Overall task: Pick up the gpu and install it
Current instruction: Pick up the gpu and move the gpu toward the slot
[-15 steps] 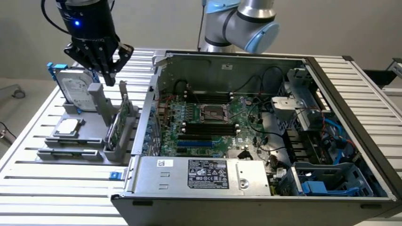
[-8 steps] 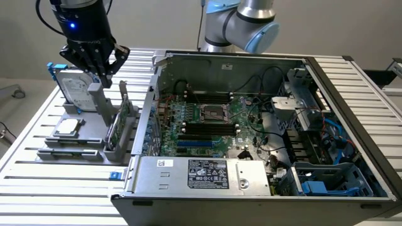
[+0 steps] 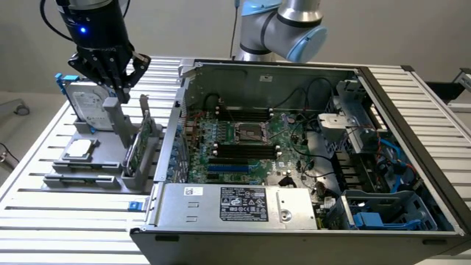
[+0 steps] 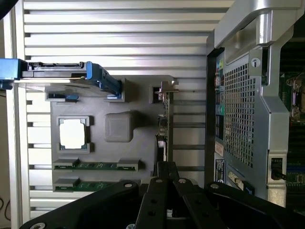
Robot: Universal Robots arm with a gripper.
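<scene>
Slatted table; closed gripper near gpu

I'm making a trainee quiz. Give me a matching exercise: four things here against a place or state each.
1 green gpu card with silver bracket
2 silver hard drive in blue frame
3 small square silver chip
4 black gripper

a flat in the grey holder
b shut, above the holder
c on edge, beside the open computer case
d on edge, across the holder from the case

Pairs: 1-c, 2-d, 3-a, 4-b
</scene>
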